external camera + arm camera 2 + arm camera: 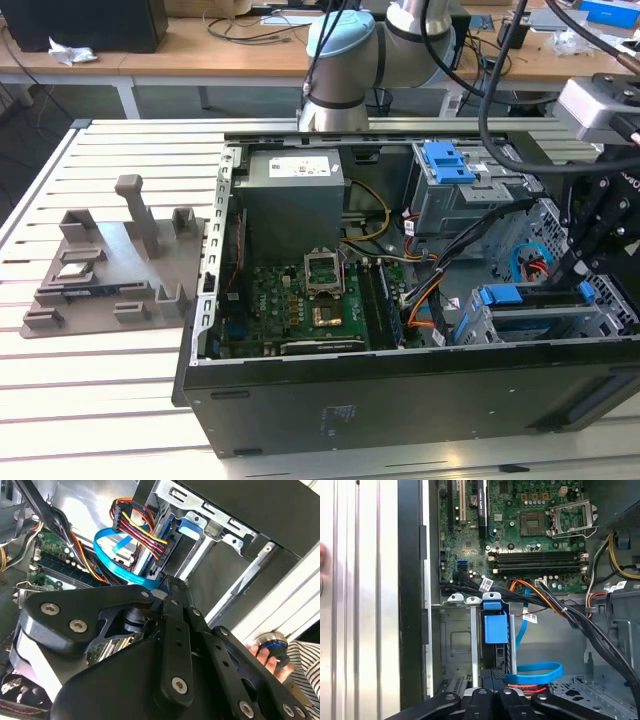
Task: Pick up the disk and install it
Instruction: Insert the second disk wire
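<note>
The gripper stood directly over the disk seated edge-up in the drive cage, finger state could not be told, and the blue cable beside the fingers risked being snagged or pinched

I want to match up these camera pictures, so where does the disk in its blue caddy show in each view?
Exterior view: the disk sits in the drive cage at the case's near corner, on the exterior view's right.
First wrist view: the disk stands edge-on in the cage, blue tab facing the camera.
Second wrist view: its blue tab meets the cage frame.
Shared landmark: the green motherboard.
</note>
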Controlling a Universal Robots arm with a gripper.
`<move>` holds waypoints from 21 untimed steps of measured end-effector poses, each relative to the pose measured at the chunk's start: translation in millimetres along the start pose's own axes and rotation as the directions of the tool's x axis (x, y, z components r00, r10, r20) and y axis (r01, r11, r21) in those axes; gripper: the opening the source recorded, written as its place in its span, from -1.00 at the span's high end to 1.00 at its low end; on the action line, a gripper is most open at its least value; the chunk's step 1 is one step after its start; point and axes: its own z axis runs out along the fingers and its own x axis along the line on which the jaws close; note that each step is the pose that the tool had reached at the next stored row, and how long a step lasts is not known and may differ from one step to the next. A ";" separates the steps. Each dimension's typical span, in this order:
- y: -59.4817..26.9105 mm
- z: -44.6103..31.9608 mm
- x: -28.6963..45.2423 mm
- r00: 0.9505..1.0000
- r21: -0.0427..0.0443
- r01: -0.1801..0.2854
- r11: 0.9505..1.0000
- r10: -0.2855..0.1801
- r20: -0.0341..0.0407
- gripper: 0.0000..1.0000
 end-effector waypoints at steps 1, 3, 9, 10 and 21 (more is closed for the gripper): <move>-0.2 2.7 -0.1 1.000 0.000 0.000 1.000 0.000 0.000 0.79; -0.5 7.7 -0.2 1.000 -0.001 0.000 1.000 0.000 0.000 0.79; -3.7 11.7 -1.6 1.000 -0.002 0.000 1.000 0.000 0.000 0.79; -3.9 12.5 -2.4 1.000 -0.002 0.001 1.000 -0.001 0.000 0.79; -3.6 13.8 -14.0 1.000 -0.002 0.001 1.000 -0.001 -0.002 0.79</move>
